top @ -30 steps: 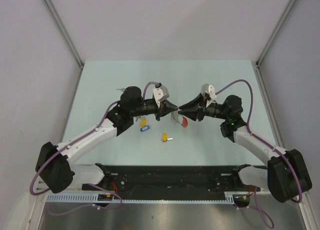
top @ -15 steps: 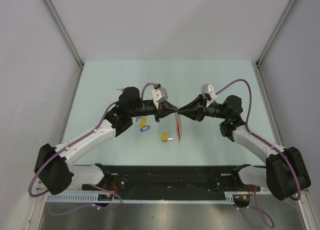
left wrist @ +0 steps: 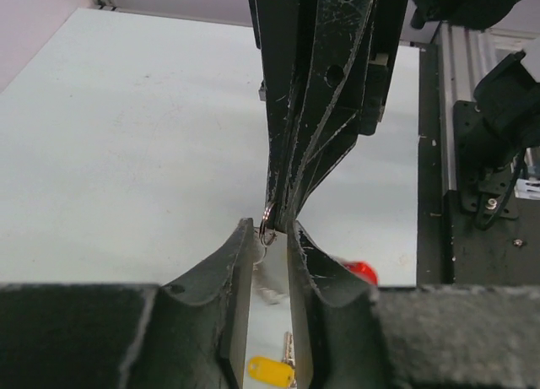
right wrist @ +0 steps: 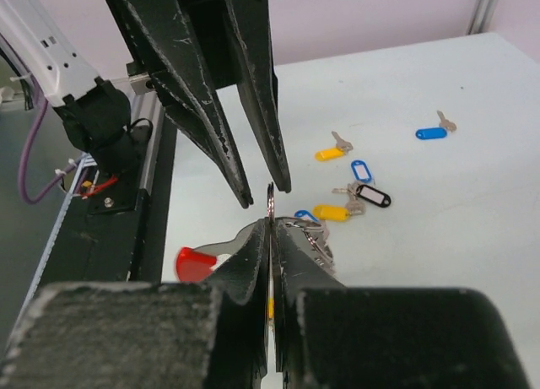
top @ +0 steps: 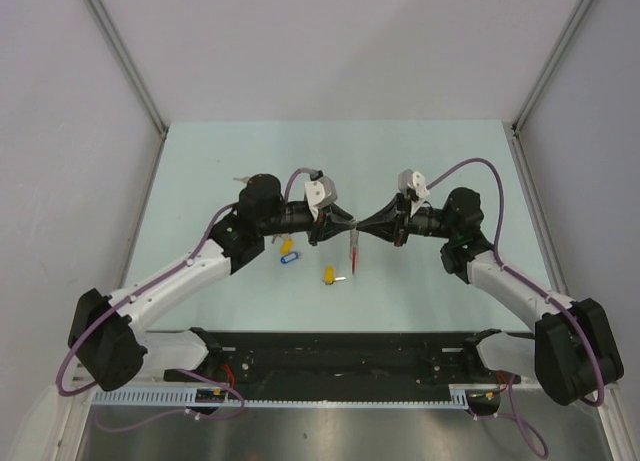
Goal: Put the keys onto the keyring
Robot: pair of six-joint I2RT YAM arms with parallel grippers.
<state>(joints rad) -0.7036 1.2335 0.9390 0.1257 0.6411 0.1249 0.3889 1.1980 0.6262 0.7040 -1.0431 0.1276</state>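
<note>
Lying on pale table (top: 420,161), keys (top: 328,275) — grey walls (top: 330,41), metal posts (top: 120,51)

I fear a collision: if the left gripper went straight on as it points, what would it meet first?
The left gripper would first meet the keyring, whose metal ring sits at its fingertips, pinched by the right gripper; that gripper's fingers seem just behind.

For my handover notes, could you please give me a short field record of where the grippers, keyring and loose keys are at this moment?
right gripper: shut on grey metal keyring with red plastic tab
left gripper: open, straddling the ring
keyring: hangs below the grip, red tab at its free end
loose keys: yellow-tagged silver key, blue-tagged silver key, second yellow-tagged key, on pale green table
</note>
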